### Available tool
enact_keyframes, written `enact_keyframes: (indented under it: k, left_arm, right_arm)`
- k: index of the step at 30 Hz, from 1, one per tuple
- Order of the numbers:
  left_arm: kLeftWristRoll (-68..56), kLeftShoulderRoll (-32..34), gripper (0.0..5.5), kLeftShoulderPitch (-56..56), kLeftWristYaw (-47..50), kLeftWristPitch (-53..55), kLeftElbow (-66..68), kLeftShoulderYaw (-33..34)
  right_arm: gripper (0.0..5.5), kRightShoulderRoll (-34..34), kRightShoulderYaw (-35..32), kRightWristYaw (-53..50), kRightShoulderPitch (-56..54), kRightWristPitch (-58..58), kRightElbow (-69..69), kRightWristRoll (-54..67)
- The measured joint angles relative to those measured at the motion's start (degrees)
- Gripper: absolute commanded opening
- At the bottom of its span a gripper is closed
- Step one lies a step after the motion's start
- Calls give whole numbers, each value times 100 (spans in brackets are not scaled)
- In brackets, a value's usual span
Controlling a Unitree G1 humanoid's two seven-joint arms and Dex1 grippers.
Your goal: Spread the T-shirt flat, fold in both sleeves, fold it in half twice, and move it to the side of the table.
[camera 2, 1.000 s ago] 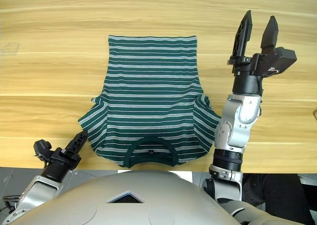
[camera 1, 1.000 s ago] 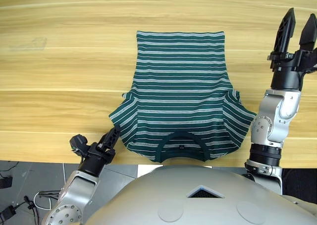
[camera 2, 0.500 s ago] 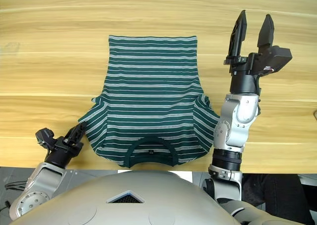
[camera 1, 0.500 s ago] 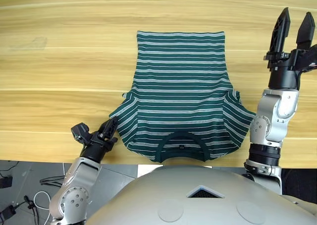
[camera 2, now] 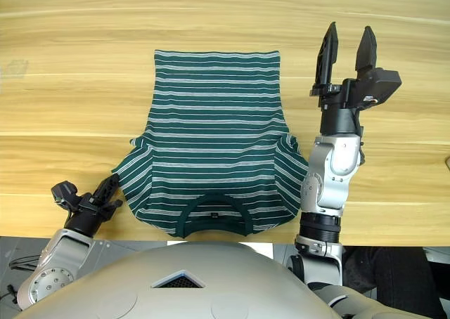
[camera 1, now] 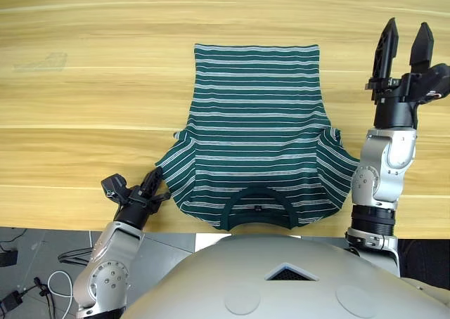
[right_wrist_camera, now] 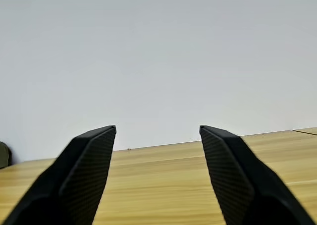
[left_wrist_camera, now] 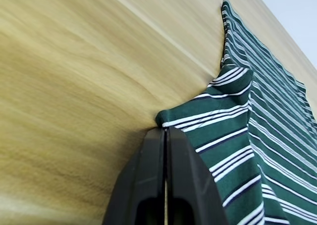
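Note:
A dark green T-shirt with white stripes lies flat on the wooden table, collar at the near edge and hem far. Both short sleeves stick out to the sides. My left gripper is low at the table's near edge, shut, its tips touching the corner of the left sleeve. In the left wrist view the fingers are pressed together right at that sleeve's hem. My right gripper is raised above the table to the right of the shirt, open and holding nothing; its fingers point away over the table.
Bare wood surrounds the shirt to the left, right and far side. The table's near edge runs just below the collar, with floor and cables beneath at the left.
My left gripper has crept down and forward to the left sleeve's corner. My right gripper has shifted left, closer to the shirt, still open. The shirt has not moved.

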Motion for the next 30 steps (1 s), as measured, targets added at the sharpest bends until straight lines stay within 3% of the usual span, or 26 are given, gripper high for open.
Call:
enact_keyframes:
  k: [17, 24, 30]
  left_arm:
    - [1996, 75, 1, 79, -1610, -1473, -663, -501]
    - [3860, 676, 1, 253, -2312, -2746, -601, -1257]
    - [4291, 853, 1, 263, -2532, -3236, -448, -1592]
  right_arm:
    - [313, 1, 148, 74, -3, -79, 251, -217]
    - [313, 2, 152, 82, -6, -83, 288, -218]
    - [313, 3, 154, 98, -7, -89, 317, -218]
